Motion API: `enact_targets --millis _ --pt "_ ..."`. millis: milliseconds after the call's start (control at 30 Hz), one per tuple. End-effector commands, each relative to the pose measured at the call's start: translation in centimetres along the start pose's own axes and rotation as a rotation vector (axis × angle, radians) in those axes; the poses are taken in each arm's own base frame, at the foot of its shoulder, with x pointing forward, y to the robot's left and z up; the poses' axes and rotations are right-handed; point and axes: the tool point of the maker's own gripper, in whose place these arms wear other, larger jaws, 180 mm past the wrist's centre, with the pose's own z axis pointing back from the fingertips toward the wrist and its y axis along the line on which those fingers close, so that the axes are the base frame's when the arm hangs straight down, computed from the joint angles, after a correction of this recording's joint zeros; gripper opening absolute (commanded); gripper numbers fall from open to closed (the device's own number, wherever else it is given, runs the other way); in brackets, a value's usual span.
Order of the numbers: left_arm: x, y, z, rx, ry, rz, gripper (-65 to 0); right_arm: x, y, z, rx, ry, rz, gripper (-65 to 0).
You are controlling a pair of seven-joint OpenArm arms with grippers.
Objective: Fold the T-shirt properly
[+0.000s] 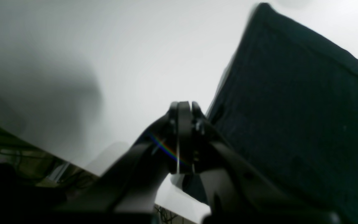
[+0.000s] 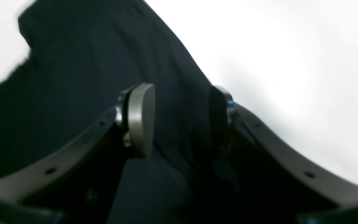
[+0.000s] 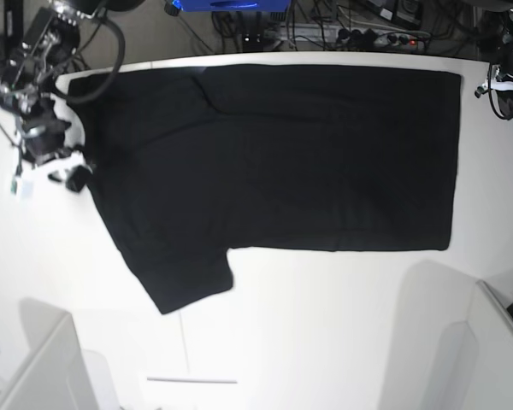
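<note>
One black T-shirt lies spread flat on the white worktop, plain side up, its hem edge toward the right of the base view and a short sleeve jutting toward the near edge at lower left. The collar end sits at the left of that view, beside the right arm.

In the right wrist view the right claw stands spread, its two fingers well apart with dark shirt fabric lying under and between them; whether the pads touch the cloth cannot be told through the blur. In the base view this claw hangs at the shirt's left edge, near the collar side.

In its wrist view the left claw is pressed together, fingers meeting with nothing visible between them. It sits over bare worktop just beside an edge of the shirt, not on it. In the base view only part of that arm shows, at the far right, by the shirt's hem corner.
</note>
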Motion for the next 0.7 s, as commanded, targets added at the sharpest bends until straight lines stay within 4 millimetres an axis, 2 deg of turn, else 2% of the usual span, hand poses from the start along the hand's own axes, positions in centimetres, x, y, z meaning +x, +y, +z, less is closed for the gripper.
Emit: enact_targets --millis 0,200,400,500,667 --pt "1.1 -0.1 0.3 -0.005 -0.033 -0.016 -65.0 2.1 0.8 -0.4 0.030 -0.050 0.021 -38.6" --pt "1.5 -0.4 0.0 -0.012 -0.047 -0.011 -65.0 4.0 5.1 -6.3 0.143 0.020 0.063 -38.6" --pt "1.3 -0.1 0.2 -0.004 -0.042 -0.014 -65.0 6.1 7.5 -11.4 0.185 0.045 0.095 -38.6" --pt "1.4 0.1 0.3 0.000 -0.045 -0.012 -65.0 6.7 7.9 -13.9 0.178 0.060 0.117 -38.1" --pt "1.4 0.1 0.3 0.000 -0.045 -0.014 -65.0 7.0 7.1 -18.2 0.120 0.111 0.135 -35.9"
